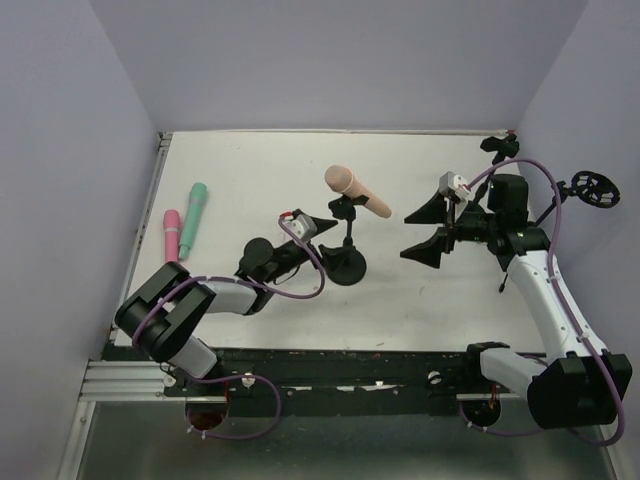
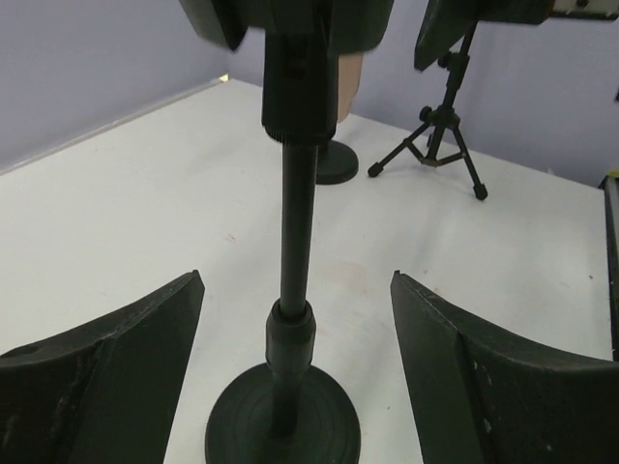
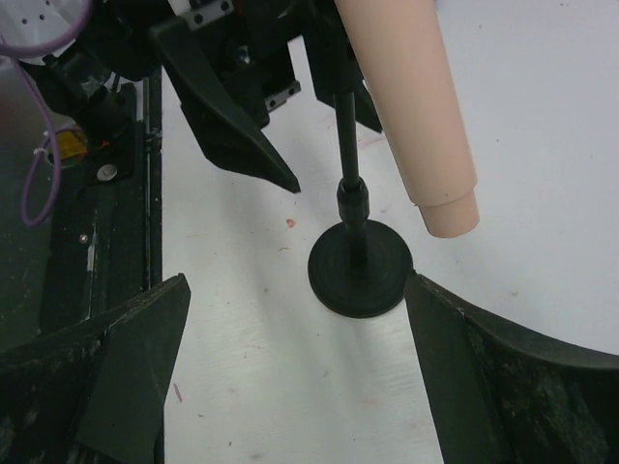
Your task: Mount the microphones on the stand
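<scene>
Top external: peach microphone [image 1: 357, 192] sits on the stand [image 1: 347, 268], pink microphone [image 1: 171, 232] lies at nine o'clock. Left end effector [image 2: 296, 277] and right end effector [image 1: 405, 237] gape empty; I'd take pink mid-handle, squarely

White table [image 1: 420, 300] bears pink microphone [image 1: 172, 233], green microphone [image 1: 194, 216], and round-based stand [image 1: 347, 268].

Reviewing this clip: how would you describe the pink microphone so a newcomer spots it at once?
On the white table, look to the left edge, away from the black stand in the middle. Two microphones lie there side by side. The pink microphone is the outer one, closest to the edge; the mint green microphone beside it lies farther in and reaches farther back.
</scene>
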You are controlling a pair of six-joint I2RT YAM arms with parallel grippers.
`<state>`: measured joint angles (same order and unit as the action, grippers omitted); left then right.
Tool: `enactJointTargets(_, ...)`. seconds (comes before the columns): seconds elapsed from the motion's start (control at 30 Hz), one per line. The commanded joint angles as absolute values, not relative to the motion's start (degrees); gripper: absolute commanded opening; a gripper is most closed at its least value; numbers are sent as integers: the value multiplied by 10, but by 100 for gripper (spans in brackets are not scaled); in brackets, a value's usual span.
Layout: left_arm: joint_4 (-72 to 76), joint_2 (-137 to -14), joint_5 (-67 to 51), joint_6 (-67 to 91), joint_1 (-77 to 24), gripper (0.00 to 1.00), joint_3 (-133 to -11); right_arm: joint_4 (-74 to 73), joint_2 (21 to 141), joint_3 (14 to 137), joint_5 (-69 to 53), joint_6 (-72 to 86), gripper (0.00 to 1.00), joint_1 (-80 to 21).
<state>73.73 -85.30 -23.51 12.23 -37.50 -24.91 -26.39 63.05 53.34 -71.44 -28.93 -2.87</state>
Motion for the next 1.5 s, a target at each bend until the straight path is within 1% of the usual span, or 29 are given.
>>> enactJointTargets(0.0, 855, -905, -193, 70, -391, 83, -272, -222, 628, 521, -768, -265, 100, -25)
enactJointTargets(0.17, 855, -924, -195, 71, -394, 74, -294, -221, 635, 517, -770, -265, 100, -24)
enactJointTargets(0.27, 839, -925, -204, 71, -395, 66, -304, -222, 640, 518, -770, -265, 100, -24)
enactJointTargets(0.4, 823, -918, -206, 63, -399, 60, -308, -225, 645, 517, -768, -268, 100, -24)
enactJointTargets(0.47, 817, -916, -208, 61, -400, 54, -312, -226, 647, 518, -766, -268, 100, -23)
enactJointTargets(0.53, 808, -912, -208, 55, -400, 45, -316, -225, 648, 517, -766, -268, 100, -20)
enactJointTargets(0.6, 795, -909, -207, 49, -400, 33, -319, -225, 648, 516, -768, -268, 100, -19)
enactJointTargets(0.73, 764, -897, -207, 29, -399, 6, -334, -226, 647, 514, -773, -268, 100, -18)
enactJointTargets(0.8, 754, -891, -210, 25, -395, 0, -343, -226, 648, 513, -773, -267, 100, -16)
enactJointTargets(0.9, 759, -876, -203, 34, -370, 0, -345, -228, 648, 513, -777, -267, 100, -13)
enactJointTargets(1.0, 760, -862, -208, 54, -317, 0, -350, -233, 650, 514, -780, -267, 100, -13)
enactJointTargets(1.13, 702, -856, -220, 66, -231, 0, -392, -236, 652, 516, -783, -270, 100, -12)
enactJointTargets(1.33, 693, -930, -242, 104, -100, 0, -476, -251, 656, 519, -786, -290, 100, -13)
enactJointTargets(1.47, 659, -985, -245, 104, -50, 0, -555, -259, 664, 519, -788, -297, 100, -12)
